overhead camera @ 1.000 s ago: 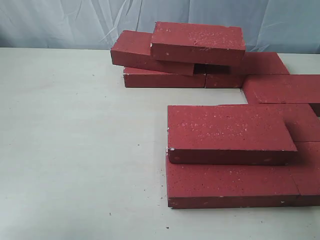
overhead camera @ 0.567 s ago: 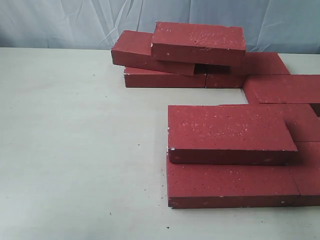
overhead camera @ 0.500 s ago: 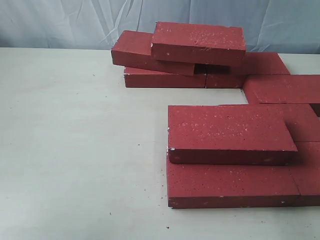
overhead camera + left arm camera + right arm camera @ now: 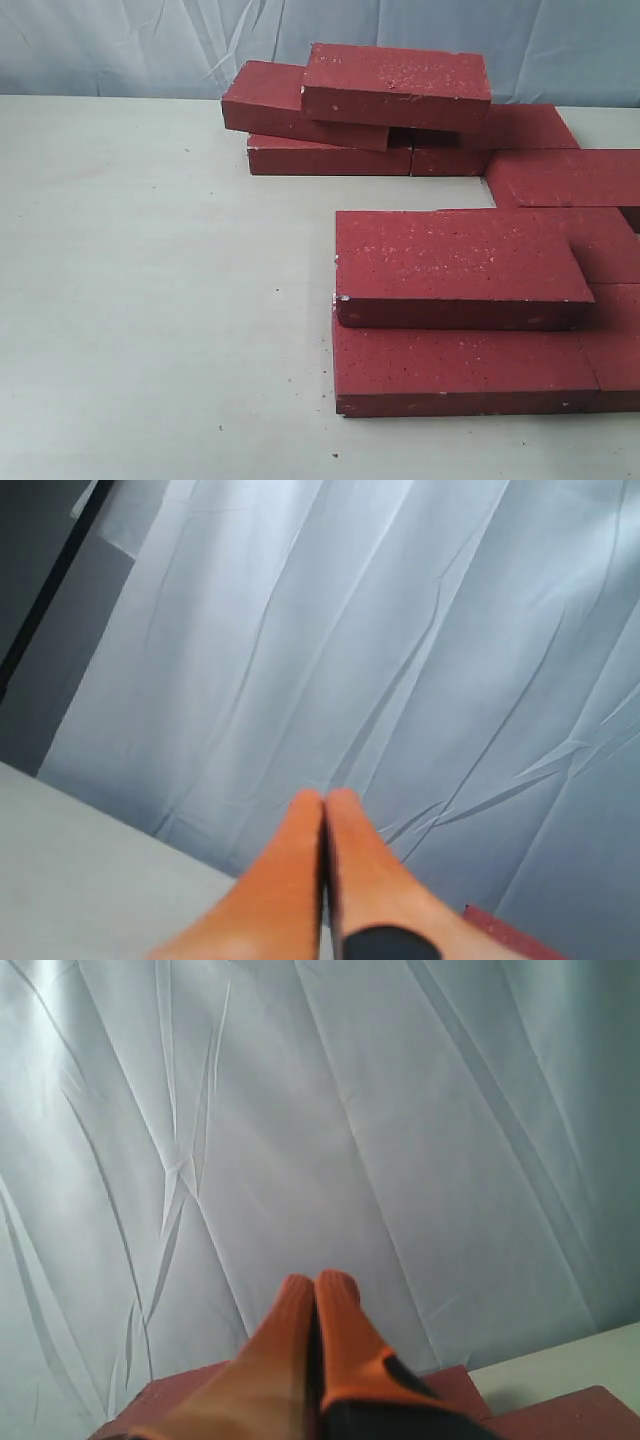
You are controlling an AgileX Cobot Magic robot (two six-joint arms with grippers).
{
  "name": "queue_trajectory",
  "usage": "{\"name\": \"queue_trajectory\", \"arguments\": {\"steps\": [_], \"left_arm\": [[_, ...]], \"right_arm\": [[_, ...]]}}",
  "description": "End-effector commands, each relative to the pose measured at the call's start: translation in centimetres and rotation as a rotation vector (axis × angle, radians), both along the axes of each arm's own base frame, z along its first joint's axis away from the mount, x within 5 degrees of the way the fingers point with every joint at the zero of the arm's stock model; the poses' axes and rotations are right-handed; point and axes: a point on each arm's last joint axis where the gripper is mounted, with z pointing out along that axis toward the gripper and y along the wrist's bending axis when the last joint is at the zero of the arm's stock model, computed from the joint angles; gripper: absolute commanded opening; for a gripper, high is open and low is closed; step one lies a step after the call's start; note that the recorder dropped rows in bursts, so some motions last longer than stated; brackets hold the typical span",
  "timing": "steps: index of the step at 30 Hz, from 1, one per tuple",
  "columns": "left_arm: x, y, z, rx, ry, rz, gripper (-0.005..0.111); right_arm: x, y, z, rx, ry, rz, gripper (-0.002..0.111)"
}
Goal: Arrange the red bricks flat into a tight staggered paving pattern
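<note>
We see the bricks (image 4: 465, 372) gathered on the right half of the table (image 4: 150, 290). At the front a flat layer of them lies edge to edge, and a top brick (image 4: 455, 262) rests flat upon that layer, its left end nearly flush with the layer's left end. Beyond a bare strip of table stands a pile. There a low brick (image 4: 328, 158) lies flat, a tilted brick (image 4: 285, 100) sits across it, and the highest brick (image 4: 397, 85) leans on the tilted one. Right of the pile, more bricks lie flat and run toward the front layer along the exterior view's right edge.

The left gripper (image 4: 323, 798) has its orange fingers pressed together with nothing between them. It points at the pale curtain (image 4: 420, 630), with a brick corner just beside it. The right gripper (image 4: 316, 1282) is likewise closed tight on nothing. It faces the same curtain, with bricks showing below it.
</note>
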Motion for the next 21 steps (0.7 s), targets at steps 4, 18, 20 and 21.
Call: {"name": "queue_trajectory", "arguments": {"steps": [4,18,20,21], "left_arm": [[1.1,-0.3,3.6,0.046,0.076,-0.032,0.0],[9.1,-0.5,7.1,0.248,0.424,-0.073,0.0],[10.4,-0.8,7.2,0.311,0.468,-0.101,0.0],[10.8,-0.9,7.3,0.338,0.482,-0.114,0.0]], "right_arm": [[2.1,0.0,4.3,0.014,0.063,0.014,-0.001],[8.6,0.0,9.5,-0.224,0.298,-0.004,-0.001],[9.4,-0.1,9.4,-0.252,0.375,-0.006,-0.001],[9.8,-0.1,9.2,-0.255,0.399,-0.003,-0.001]]}}
